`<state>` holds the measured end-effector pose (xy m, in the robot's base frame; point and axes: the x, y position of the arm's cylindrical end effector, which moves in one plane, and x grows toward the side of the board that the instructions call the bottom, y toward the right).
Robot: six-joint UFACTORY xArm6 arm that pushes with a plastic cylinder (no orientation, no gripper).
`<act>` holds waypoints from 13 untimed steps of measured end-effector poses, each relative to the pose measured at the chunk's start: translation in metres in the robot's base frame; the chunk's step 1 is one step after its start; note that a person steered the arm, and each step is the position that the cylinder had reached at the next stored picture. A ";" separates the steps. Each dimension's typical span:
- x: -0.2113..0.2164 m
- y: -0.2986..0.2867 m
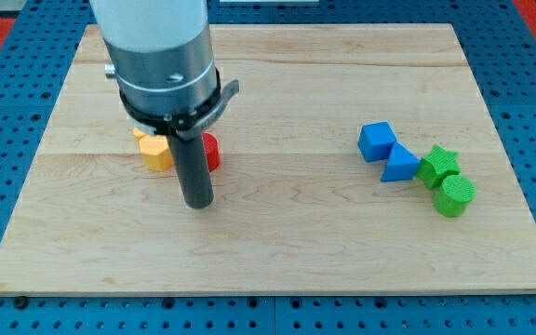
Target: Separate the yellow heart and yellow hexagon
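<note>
Two yellow blocks sit together at the board's left. The nearer yellow block [157, 154] looks like the hexagon. The other yellow block [140, 136], just above and left of it, is mostly hidden by the arm, so its shape cannot be made out. They appear to touch. A red block [211, 152] lies to the right of them, partly hidden behind the rod. My tip [198, 202] rests on the board just below and right of the yellow blocks, apart from them.
At the view's right a blue cube [376, 141], a blue triangular block [399, 165], a green star [437, 165] and a green cylinder [454, 196] lie clustered. The wooden board [277, 242] sits on a blue perforated table.
</note>
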<state>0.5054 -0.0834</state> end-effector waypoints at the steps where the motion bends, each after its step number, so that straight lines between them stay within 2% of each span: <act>1: -0.038 -0.004; 3: -0.100 -0.005; 4: -0.106 0.002; 8: -0.093 -0.043; 10: -0.098 -0.096; 12: -0.084 -0.049; 13: -0.052 -0.066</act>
<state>0.4536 -0.1489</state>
